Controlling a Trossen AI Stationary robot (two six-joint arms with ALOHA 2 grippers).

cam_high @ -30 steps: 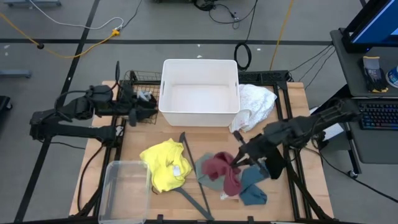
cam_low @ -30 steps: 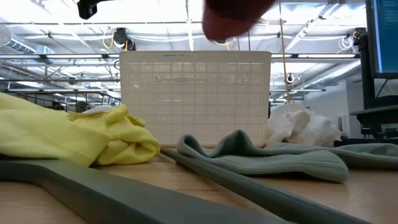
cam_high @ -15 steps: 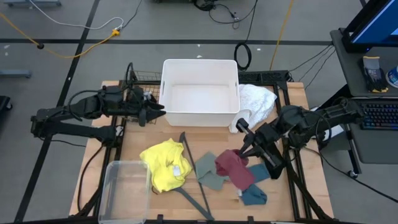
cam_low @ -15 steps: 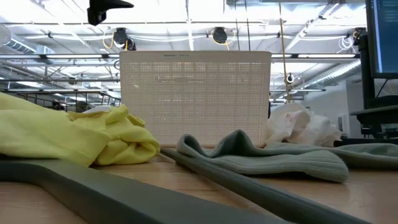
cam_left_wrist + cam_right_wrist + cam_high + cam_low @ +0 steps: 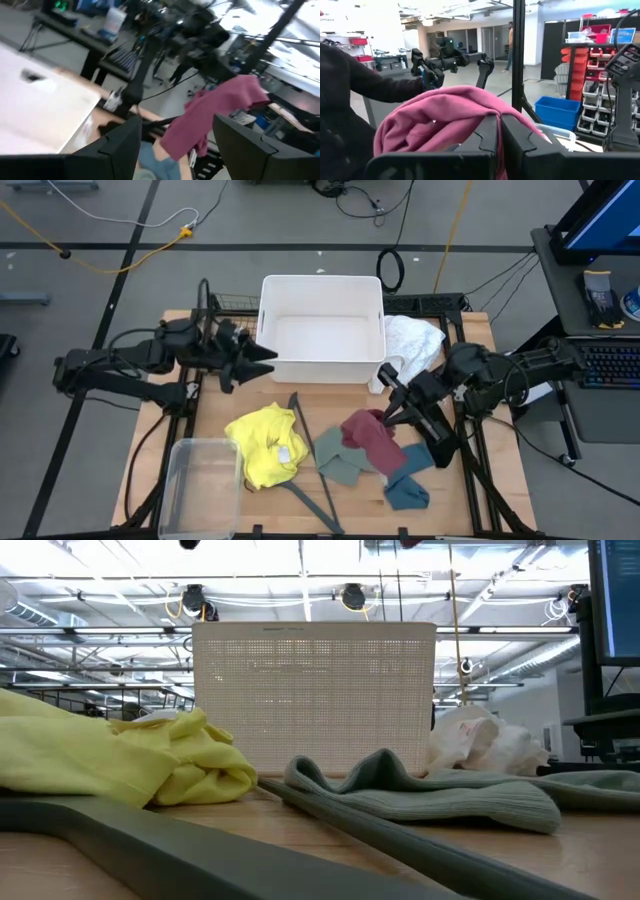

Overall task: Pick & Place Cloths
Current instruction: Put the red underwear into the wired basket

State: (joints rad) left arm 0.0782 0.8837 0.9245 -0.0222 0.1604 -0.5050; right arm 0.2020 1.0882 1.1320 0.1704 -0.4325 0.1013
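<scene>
The right end effector (image 5: 388, 416) is clenched on the maroon cloth (image 5: 372, 442); the right wrist view shows its two dark fingers pressed together with the pink-red fabric (image 5: 455, 112) bunched over and around them. In the high view the cloth hangs from that grip toward the right part of the surface (image 5: 330, 395), its lower folds well above the sage green cloth (image 5: 336, 456) and the teal cloth (image 5: 408, 478). The left end effector (image 5: 258, 360) is released, its fingers spread wide in the left wrist view, and it hovers at the left wall of the white bin (image 5: 322, 326) near the front edge, pointed toward the hanging maroon piece (image 5: 220, 112). The step in hand looks like carrying the maroon cloth to the white bin. To do it well, the right arm would probably need to keep the hanging folds clear of the other cloths and the bin's front rim, so that nothing gets dragged along, then let go only once the whole piece is over the bin's inside. The yellow cloth (image 5: 266, 444) lies near the front left beside a clear tub (image 5: 197, 486), the white cloth (image 5: 412, 345) is heaped at the bin's right, and a thin grey hanger (image 5: 316, 475) lies between the yellow and sage green pieces.
</scene>
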